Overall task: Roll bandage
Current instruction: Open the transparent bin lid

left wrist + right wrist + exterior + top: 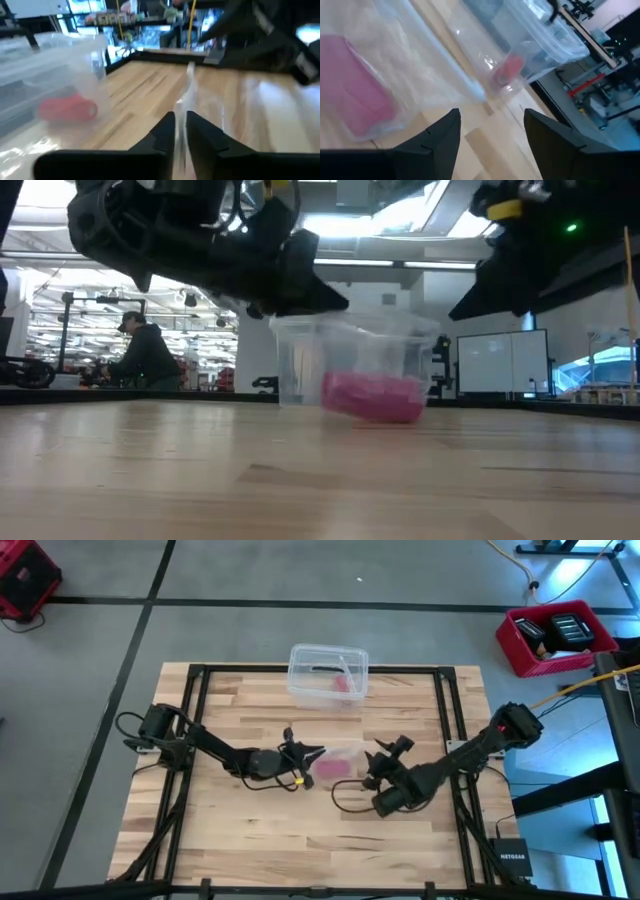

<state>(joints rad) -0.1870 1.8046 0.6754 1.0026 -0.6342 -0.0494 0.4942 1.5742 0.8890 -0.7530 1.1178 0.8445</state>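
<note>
Item: bandage [331, 768], pink, inside clear wrapper [345, 752] mid-bench. Our left gripper [312, 752] pinches the wrapper's edge, about to let it go; our right gripper [375, 762] hovers beside, fingers spread.

You see two dark, slender jointed arms, the left arm [215, 748] and the right arm [455, 762], each trailing thin black cables that loop loosely over the wood. A small yellow mark shows near the left gripper [310, 754], and a yellow patch and a green light sit on the dark housings in your low view. Each gripper carries two flat, wedge-shaped black fingers [440, 140].
</note>
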